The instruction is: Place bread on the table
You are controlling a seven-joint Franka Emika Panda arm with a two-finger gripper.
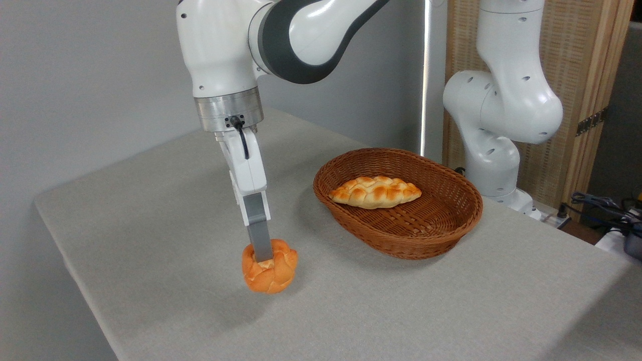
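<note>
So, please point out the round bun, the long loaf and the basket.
round bun (273, 275), fixed camera, on its glossy front side under the finger.
long loaf (375, 192), fixed camera, on the middle of its braided top.
basket (401, 240), fixed camera, on its front outer wall.

White arm reaching down from above, gripper (262, 256) pointing straight down (only one finger visible)
</note>
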